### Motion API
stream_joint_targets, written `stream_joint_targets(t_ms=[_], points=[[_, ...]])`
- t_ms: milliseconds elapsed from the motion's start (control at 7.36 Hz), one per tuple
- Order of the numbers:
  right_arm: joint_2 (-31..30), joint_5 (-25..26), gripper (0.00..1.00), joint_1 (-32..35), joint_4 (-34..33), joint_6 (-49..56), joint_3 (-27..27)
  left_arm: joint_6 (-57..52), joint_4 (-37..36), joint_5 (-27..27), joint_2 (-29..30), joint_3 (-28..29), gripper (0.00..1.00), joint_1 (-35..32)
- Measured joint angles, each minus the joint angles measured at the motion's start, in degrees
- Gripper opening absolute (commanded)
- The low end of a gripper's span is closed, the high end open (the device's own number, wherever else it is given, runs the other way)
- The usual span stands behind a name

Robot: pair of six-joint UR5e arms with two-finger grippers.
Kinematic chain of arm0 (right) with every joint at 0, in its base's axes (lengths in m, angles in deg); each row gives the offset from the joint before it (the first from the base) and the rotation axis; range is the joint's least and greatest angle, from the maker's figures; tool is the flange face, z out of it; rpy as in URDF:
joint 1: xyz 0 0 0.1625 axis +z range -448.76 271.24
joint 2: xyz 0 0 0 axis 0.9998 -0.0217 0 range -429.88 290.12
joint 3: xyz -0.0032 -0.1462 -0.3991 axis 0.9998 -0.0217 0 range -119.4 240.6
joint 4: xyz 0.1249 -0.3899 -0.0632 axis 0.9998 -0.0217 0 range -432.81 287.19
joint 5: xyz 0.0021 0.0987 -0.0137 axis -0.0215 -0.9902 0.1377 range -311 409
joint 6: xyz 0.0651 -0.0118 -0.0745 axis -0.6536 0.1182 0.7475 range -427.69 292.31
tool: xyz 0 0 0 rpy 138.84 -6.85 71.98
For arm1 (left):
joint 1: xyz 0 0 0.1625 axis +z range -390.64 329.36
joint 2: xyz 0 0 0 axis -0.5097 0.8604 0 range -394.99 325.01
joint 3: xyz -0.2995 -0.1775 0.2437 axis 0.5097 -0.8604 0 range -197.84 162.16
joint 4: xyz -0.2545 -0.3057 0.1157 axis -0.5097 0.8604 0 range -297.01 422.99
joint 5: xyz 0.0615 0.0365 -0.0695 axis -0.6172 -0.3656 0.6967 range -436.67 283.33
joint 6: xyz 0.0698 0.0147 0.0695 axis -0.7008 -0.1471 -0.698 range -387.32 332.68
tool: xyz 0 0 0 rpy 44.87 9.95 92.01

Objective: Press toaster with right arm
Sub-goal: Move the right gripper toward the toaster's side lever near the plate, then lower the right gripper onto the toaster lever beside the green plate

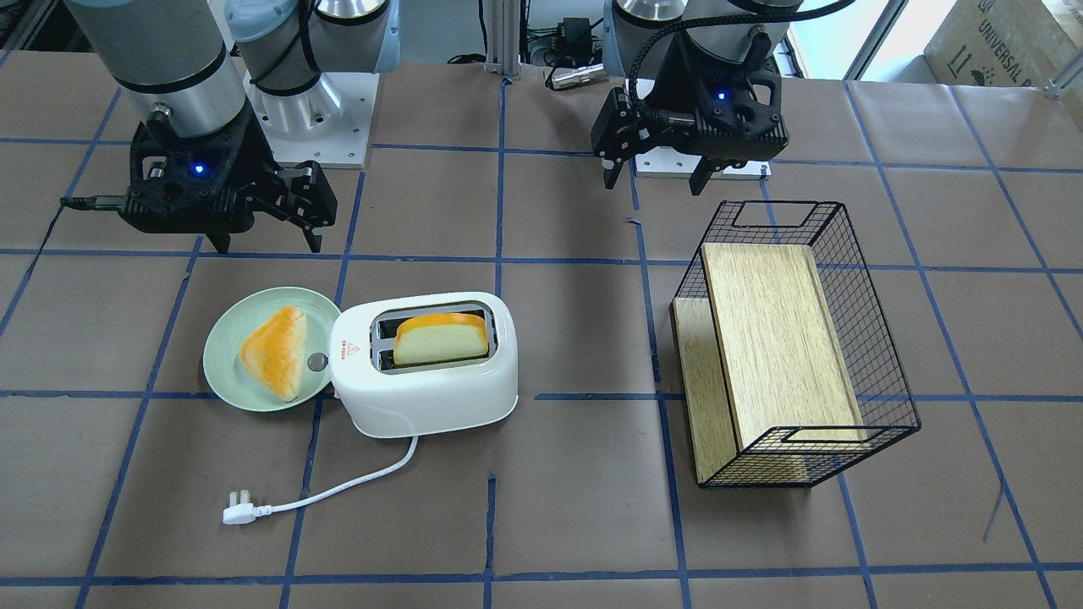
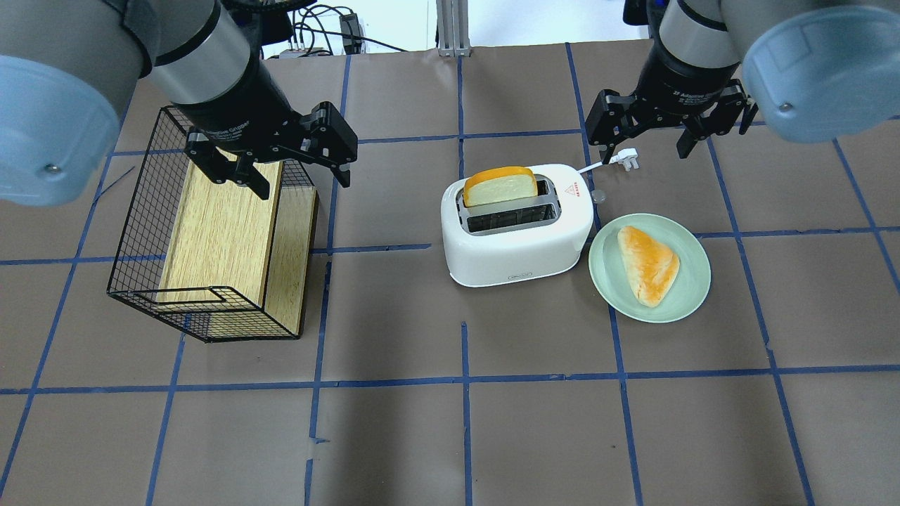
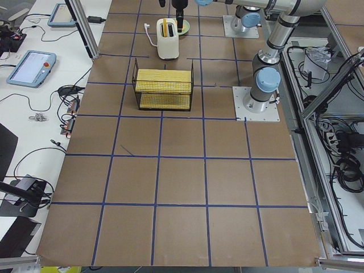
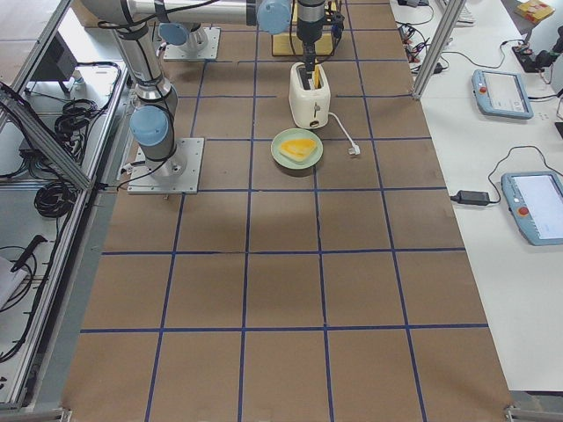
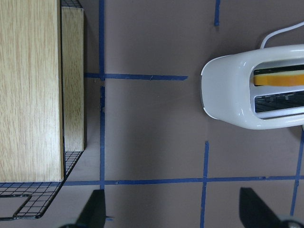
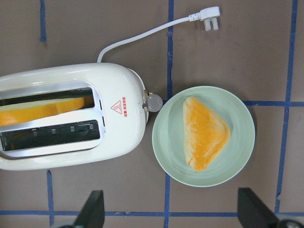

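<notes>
The white toaster [image 1: 440,397] stands mid-table with a bread slice [image 1: 442,338] upright in one slot. Its grey knob [image 6: 153,101] faces the green plate, and its cord runs to the loose plug [image 1: 237,510]. It also shows in the overhead view [image 2: 520,256] and the right wrist view [image 6: 118,142]. My right gripper [image 2: 664,137] is open and empty, hanging well above the table near the toaster's knob end and apart from it. It also shows in the front view [image 1: 266,241]. My left gripper [image 2: 304,184] is open and empty, beside the wire basket.
A green plate [image 1: 222,372] with a triangular bread piece [image 1: 275,351] touches the toaster's knob end. A black wire basket [image 2: 140,211] holding wooden boards stands upright on the left arm's side. Brown table with a blue tape grid.
</notes>
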Motion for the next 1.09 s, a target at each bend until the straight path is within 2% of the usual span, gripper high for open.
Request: stream_joint_targets(t_ms=[407, 679, 1086], points=[[1.2, -0.2, 0.26, -0.4, -3.8, 11.9, 0.1, 0.0, 0.0, 0.0, 0.0, 0.0, 1.0, 0.0], [1.7, -0.8, 0.21, -0.7, -6.2, 24.3, -0.3, 0.0, 0.0, 0.0, 0.0, 0.0, 1.0, 0.0], [3.0, -1.2, 0.21, -0.5, -8.2, 49.4, -0.1, 0.0, 0.0, 0.0, 0.0, 0.0, 1.0, 0.0]])
